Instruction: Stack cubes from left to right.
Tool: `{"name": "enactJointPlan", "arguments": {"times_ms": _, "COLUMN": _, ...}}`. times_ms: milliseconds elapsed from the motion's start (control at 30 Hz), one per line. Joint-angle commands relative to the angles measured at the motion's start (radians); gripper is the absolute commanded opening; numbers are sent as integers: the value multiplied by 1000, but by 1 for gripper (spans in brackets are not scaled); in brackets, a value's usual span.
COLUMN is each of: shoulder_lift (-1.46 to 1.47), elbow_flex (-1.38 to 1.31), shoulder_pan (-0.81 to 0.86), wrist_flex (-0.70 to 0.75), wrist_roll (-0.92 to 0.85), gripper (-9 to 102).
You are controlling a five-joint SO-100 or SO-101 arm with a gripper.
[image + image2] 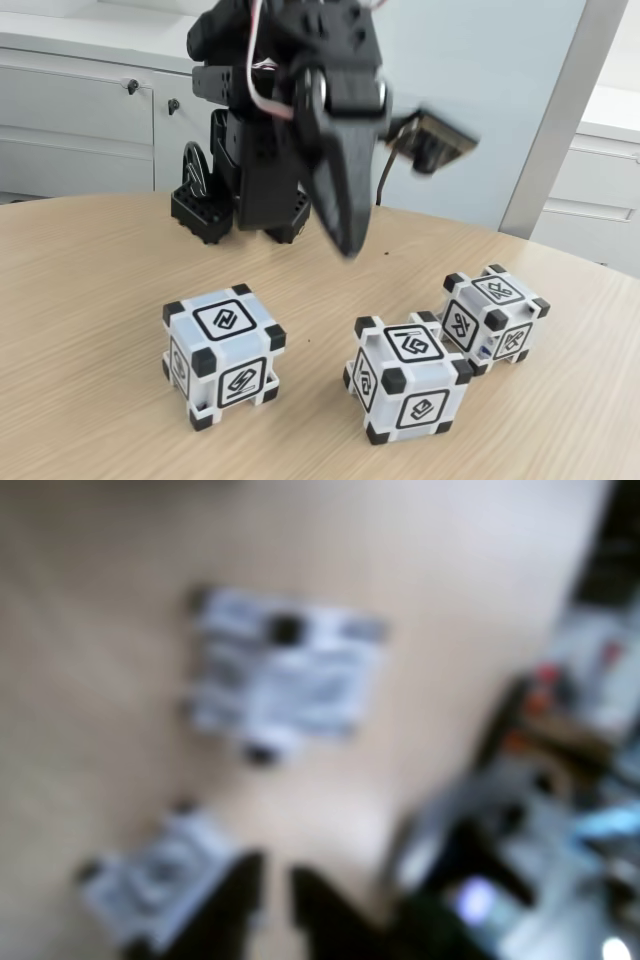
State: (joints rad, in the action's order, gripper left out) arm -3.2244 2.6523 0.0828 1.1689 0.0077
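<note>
Cubes (222, 355) bear black-framed glyphs, no readable writing.

Three cubes on the desk (90, 260) in the fixed view: one at the left (222, 355), one in the middle (407, 377), one at the right (494, 317) (that last one just beside the middle cube, while the left one sits well apart). All three alike, white with black corners and a glyph on each face. One black arm (290, 110) stands behind them. The blurred wrist view gives two pale cube shapes, counted loosely, and two dark fingers (230, 905).
</note>
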Motion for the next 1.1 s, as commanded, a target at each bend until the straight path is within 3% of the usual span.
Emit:
{"name": "enactJointPlan", "arguments": {"times_ms": 0, "shoulder_lift": -60, "elbow_flex": -152, "shoulder_pan": -9, "wrist_flex": -49, "wrist_roll": 40, "gripper": 2}}
{"name": "enactJointPlan", "arguments": {"times_ms": 200, "shoulder_lift": 112, "elbow_flex": -396, "shoulder_pan": -146, "wrist_flex": -40, "wrist_roll": 104, "gripper": 4}}
{"name": "enactJointPlan", "arguments": {"times_ms": 500, "shoulder_lift": 799, "elbow_flex": -879, "shoulder_pan": -365, "wrist_flex": -23, "wrist_roll": 215, "gripper": 11}}
{"name": "enactJointPlan", "arguments": {"times_ms": 700, "shoulder_lift": 1135, "elbow_flex": -1025, "shoulder_pan": -446, "wrist_flex": 123, "wrist_roll": 31, "gripper": 19}}
{"name": "enactJointPlan", "arguments": {"times_ms": 767, "shoulder_lift": 1215, "elbow_flex": -1049, "shoulder_pan": -488, "wrist_flex": 160, "wrist_roll": -60, "gripper": 26}}
{"name": "enactJointPlan", "arguments": {"times_ms": 1067, "shoulder_lift": 1355, "elbow_flex": -1057, "shoulder_pan": -543, "wrist_flex": 175, "wrist_roll": -428, "gripper": 32}}
